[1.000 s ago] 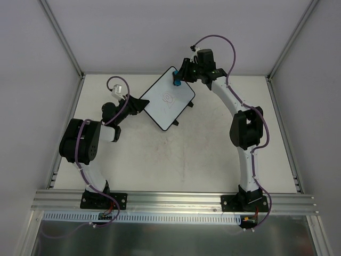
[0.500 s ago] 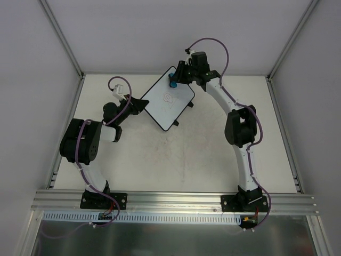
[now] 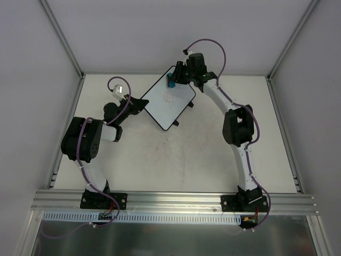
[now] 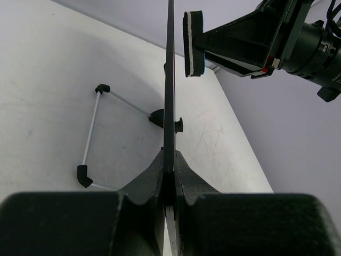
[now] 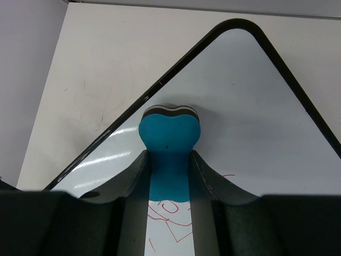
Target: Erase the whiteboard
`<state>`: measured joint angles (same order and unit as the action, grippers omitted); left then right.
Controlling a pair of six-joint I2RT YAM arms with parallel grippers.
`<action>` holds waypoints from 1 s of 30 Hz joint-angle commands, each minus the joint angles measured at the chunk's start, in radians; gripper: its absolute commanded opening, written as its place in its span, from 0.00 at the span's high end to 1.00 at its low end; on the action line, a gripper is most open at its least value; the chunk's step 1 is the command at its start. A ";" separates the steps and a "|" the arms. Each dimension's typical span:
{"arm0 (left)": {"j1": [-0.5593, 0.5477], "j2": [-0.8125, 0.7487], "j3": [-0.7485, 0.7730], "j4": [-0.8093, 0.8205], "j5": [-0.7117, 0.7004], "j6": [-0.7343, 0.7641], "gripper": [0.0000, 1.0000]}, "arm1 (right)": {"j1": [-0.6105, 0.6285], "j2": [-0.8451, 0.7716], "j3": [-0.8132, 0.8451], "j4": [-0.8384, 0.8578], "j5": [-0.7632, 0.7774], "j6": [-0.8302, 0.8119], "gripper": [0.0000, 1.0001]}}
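Note:
The whiteboard (image 3: 173,106) is held tilted at the back of the table, with a red scribble (image 3: 169,98) near its middle. My left gripper (image 3: 143,104) is shut on its left corner; the left wrist view shows the board edge-on (image 4: 170,80) between the closed jaws (image 4: 171,173). My right gripper (image 3: 173,80) is shut on a blue eraser (image 3: 171,81) near the board's far corner. In the right wrist view the eraser (image 5: 169,141) sits between the fingers (image 5: 169,160), above the scribble (image 5: 173,218) on the board (image 5: 250,117). In the left wrist view the eraser's felt face (image 4: 192,42) is a small gap off the board.
A white wire stand with black feet (image 4: 90,133) lies on the table under the board; its feet (image 3: 189,105) show at the board's right edge. Walls and aluminium posts (image 3: 64,37) enclose the table (image 3: 186,154) at the back and sides.
My right gripper has carried the eraser leftward along the board's far edge past its far corner. The left gripper and the board have stayed almost still.

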<state>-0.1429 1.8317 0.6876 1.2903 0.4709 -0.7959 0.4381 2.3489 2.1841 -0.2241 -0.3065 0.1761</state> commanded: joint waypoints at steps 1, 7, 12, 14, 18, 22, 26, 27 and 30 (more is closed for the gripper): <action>0.008 0.035 -0.003 0.142 0.006 0.026 1.00 | 0.002 0.010 0.051 0.049 0.017 0.013 1.00; 0.025 0.066 -0.026 0.222 0.026 -0.020 1.00 | 0.002 0.029 0.055 0.066 0.001 0.029 1.00; 0.025 0.061 -0.025 0.211 0.035 -0.019 1.00 | 0.010 0.038 0.057 0.069 -0.002 0.030 1.00; 0.025 0.061 -0.025 0.214 0.037 -0.019 1.00 | 0.013 0.036 0.057 0.072 -0.002 0.025 1.00; 0.025 0.063 -0.023 0.216 0.048 -0.023 1.00 | 0.027 0.038 0.057 0.071 -0.002 0.014 1.00; 0.025 0.064 -0.023 0.218 0.054 -0.025 1.00 | 0.043 0.039 0.057 0.071 0.000 -0.007 1.00; 0.025 0.061 -0.023 0.211 0.052 -0.020 1.00 | 0.051 0.043 0.054 0.068 0.004 -0.013 1.00; 0.025 0.061 -0.023 0.213 0.052 -0.020 1.00 | 0.051 0.044 0.052 0.069 0.016 -0.012 1.00; 0.025 0.061 -0.022 0.213 0.055 -0.022 1.00 | 0.053 0.052 0.046 0.058 0.047 -0.003 1.00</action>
<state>-0.1181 1.8713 0.6853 1.3270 0.4850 -0.8642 0.4690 2.3985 2.1899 -0.1864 -0.2859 0.1787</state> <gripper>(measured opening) 0.057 0.338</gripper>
